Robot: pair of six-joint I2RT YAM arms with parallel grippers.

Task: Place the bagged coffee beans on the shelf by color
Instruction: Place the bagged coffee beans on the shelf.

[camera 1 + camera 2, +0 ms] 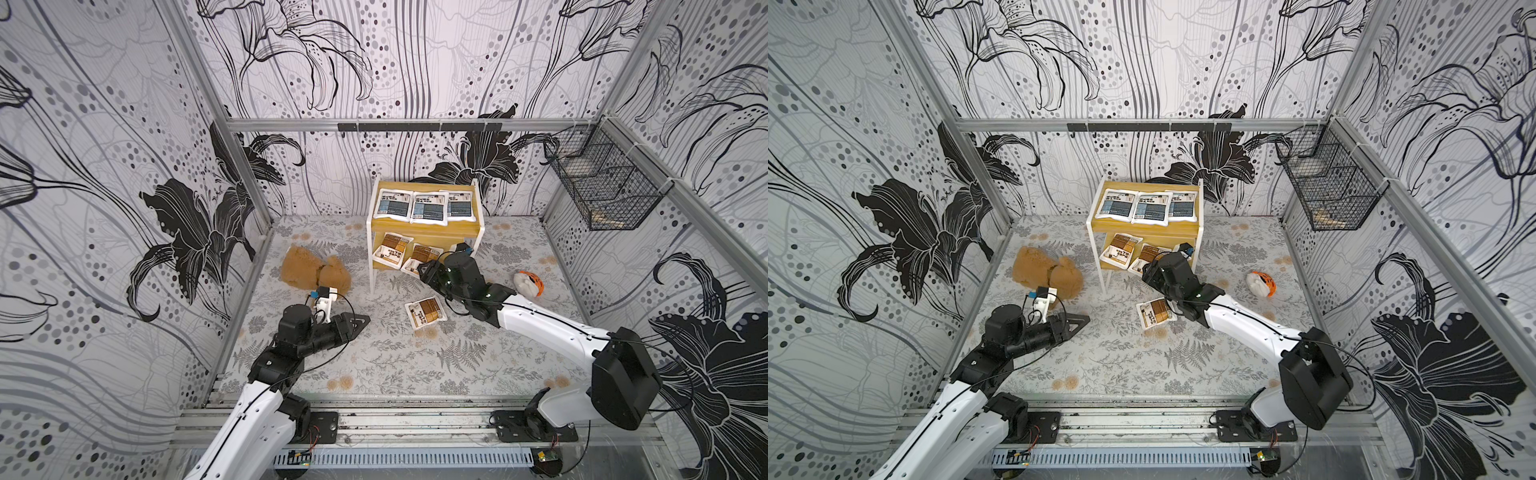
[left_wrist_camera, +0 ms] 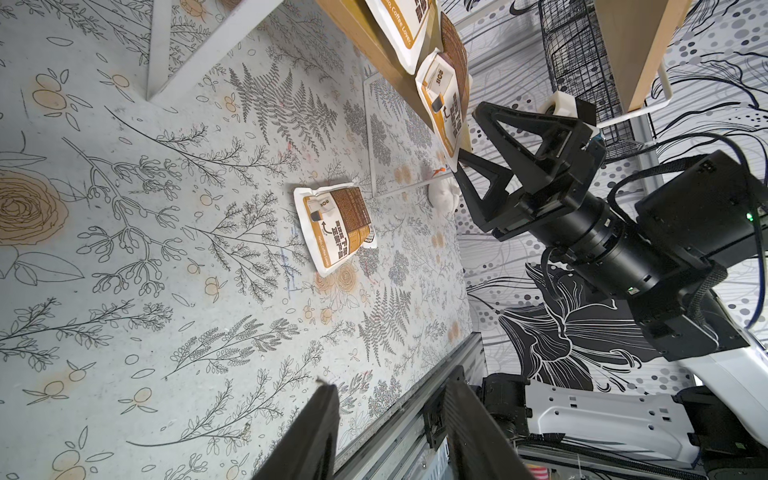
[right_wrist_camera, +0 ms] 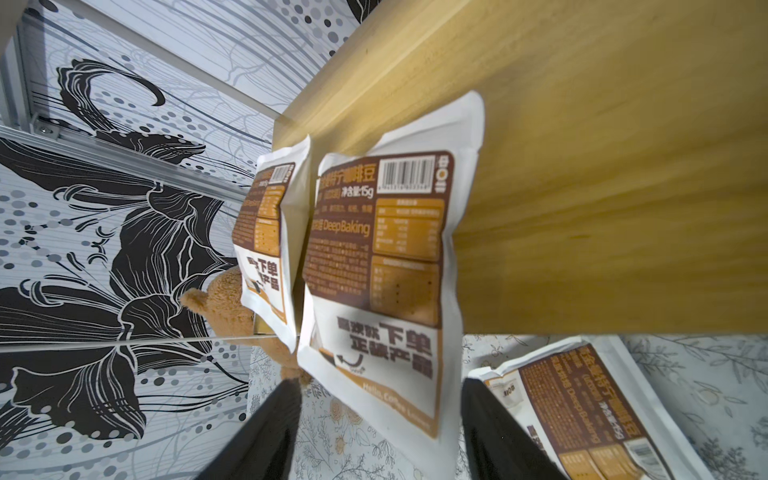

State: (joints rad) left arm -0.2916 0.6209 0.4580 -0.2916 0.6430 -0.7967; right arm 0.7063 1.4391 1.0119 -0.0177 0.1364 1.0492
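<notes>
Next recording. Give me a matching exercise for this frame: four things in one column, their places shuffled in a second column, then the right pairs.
Things
1. blue-grey pouches
2. loose brown pouch
3. teddy bear
4. wire basket

Places
A. hung on the right wall
B. top board of the shelf
C. on the table, left of the shelf
D. flat on the table, in front of the shelf

Pairs: 1-B, 2-D, 3-C, 4-A

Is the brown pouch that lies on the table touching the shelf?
Apart. In both top views the brown pouch lies flat on the table, and bare patterned tabletop shows between it and the legs of the shelf.
</notes>
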